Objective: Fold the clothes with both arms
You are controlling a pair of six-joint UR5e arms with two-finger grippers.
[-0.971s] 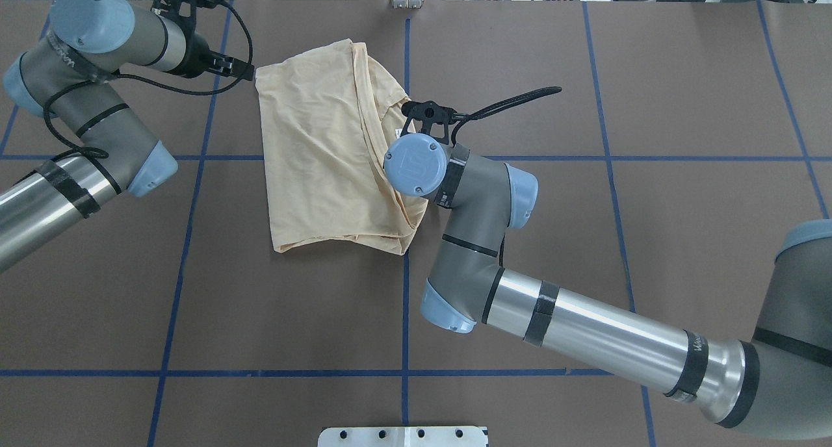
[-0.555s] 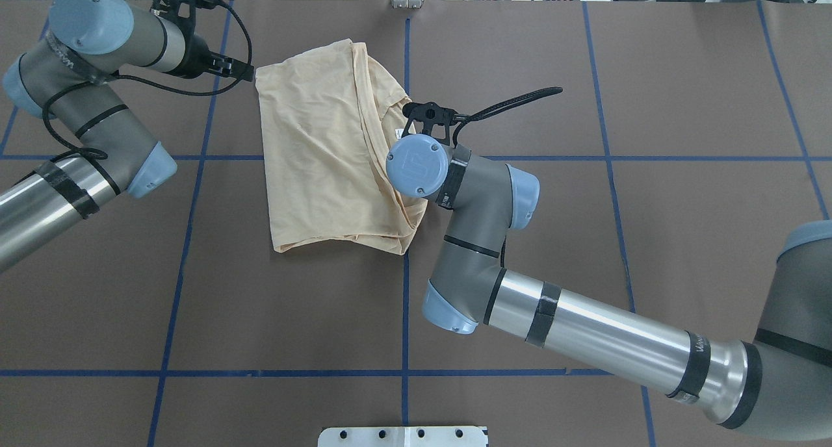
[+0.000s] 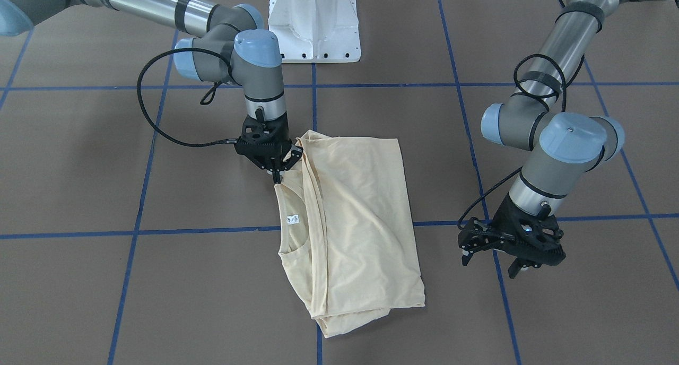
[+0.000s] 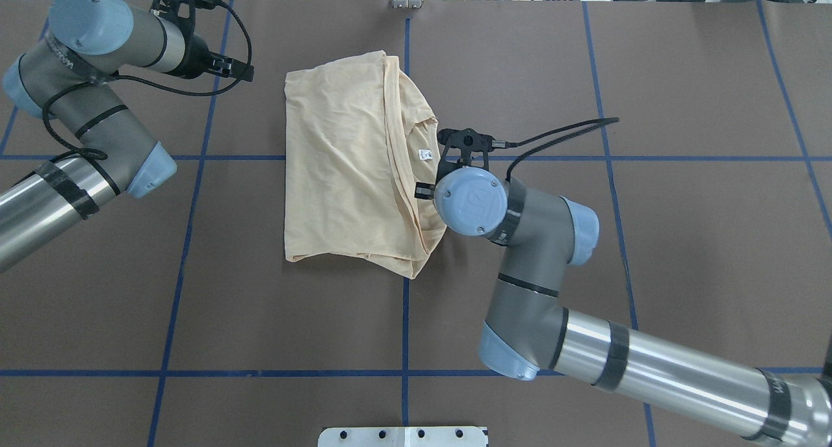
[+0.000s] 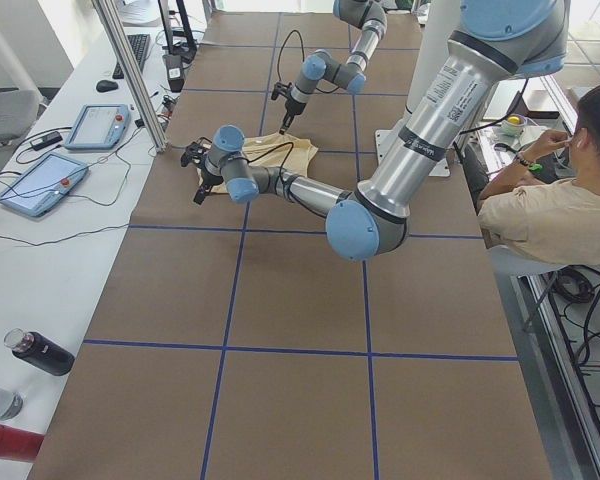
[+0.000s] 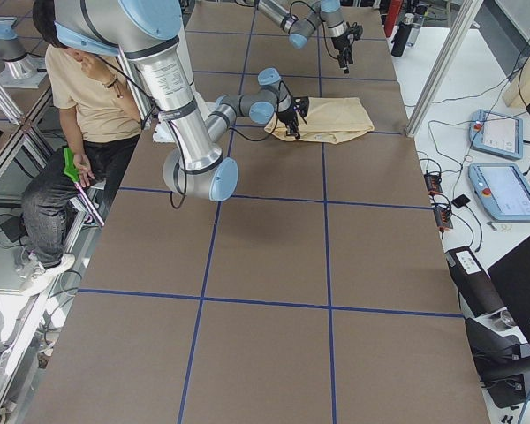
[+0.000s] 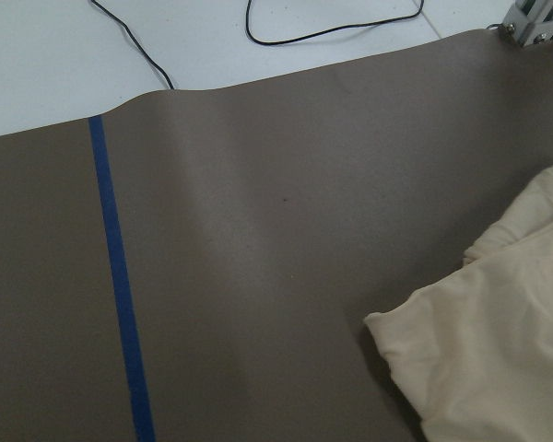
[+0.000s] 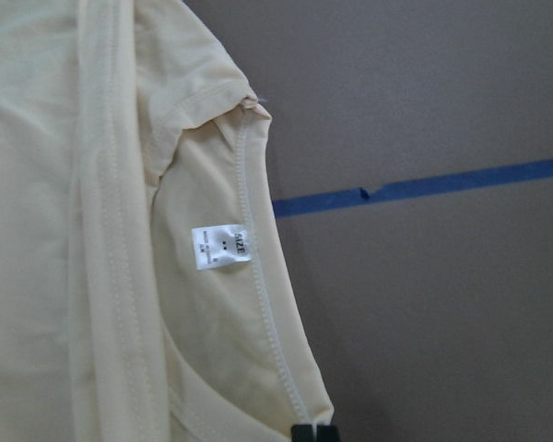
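Lying folded oblong, thin wrinkled T-shirt (image 3: 360, 216) (cream knit) is pinched by right gripper (image 3: 276, 176); left gripper (image 3: 490, 264) hangs splayed.

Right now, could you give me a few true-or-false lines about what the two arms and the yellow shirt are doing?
1. The T-shirt lies folded over on the brown table. True.
2. Both grippers hold the T-shirt. False: only the right gripper pinches its edge near the neck; the left gripper hangs open, clear of the cloth.
3. A small white label shows inside the neck. True.
4. A printed picture faces up on the T-shirt. False: only plain cloth shows.
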